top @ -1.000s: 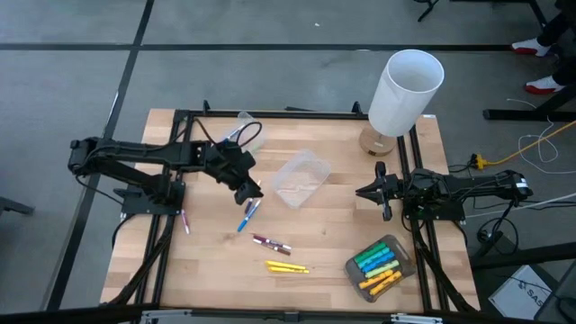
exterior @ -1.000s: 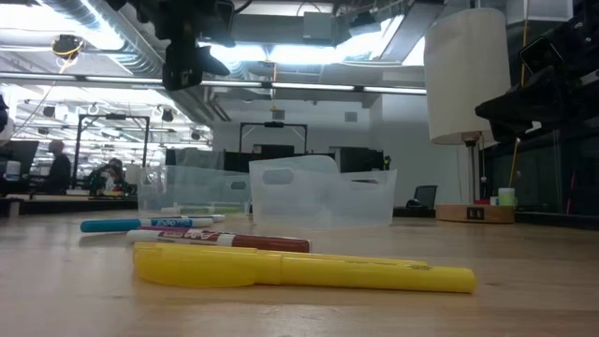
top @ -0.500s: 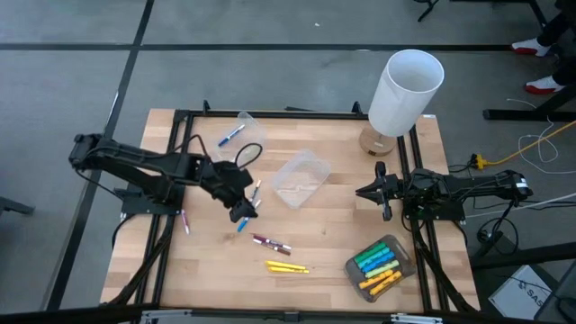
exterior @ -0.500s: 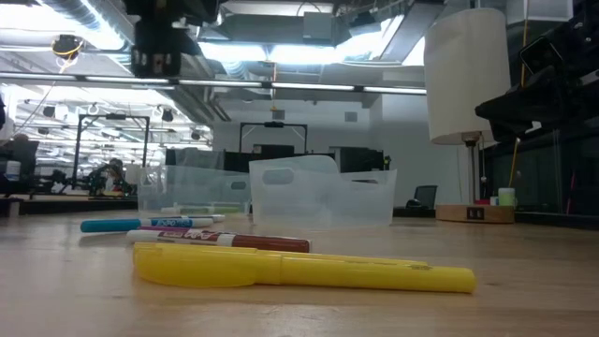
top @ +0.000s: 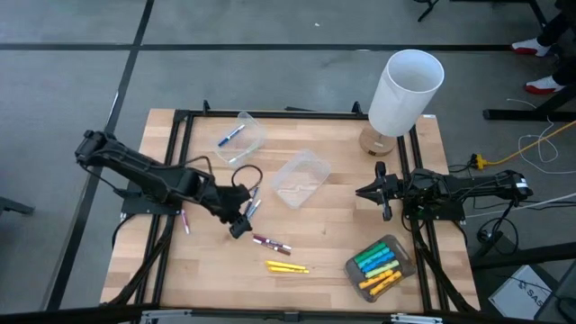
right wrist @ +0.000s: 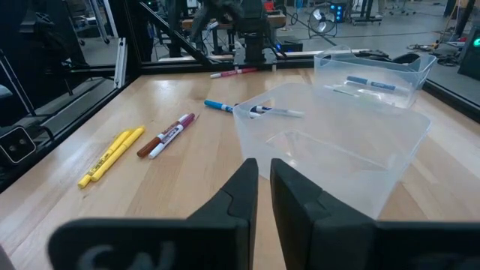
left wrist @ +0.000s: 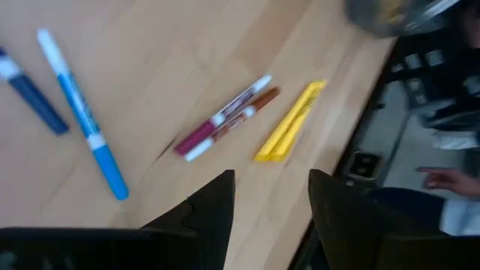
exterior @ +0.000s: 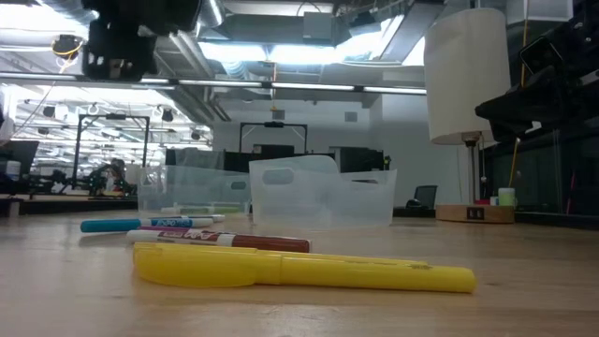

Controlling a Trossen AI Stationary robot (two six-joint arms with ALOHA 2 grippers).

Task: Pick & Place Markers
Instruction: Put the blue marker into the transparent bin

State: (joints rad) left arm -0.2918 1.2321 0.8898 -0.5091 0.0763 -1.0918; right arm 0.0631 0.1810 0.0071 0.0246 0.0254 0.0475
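Observation:
Loose markers lie flat on the wooden table: a yellow pair, a maroon and a purple-white one side by side, a light blue one and a purple one by the left rail. My left gripper hovers open just left of the maroon pair, holding nothing. In its wrist view the maroon pair, yellow pair and light blue marker lie ahead of the fingers. My right gripper waits shut at the right rail, off the table surface.
A clear tub at the far left holds a blue marker. A second clear tub sits mid-table. A third tub at the near right holds green, yellow and blue markers. A white cylinder stands at the far right corner.
My left gripper has travelled from beside the far-left tub toward the table's near edge, passing over the light blue marker and ending beside the maroon pair. The markers and tubs have stayed put.

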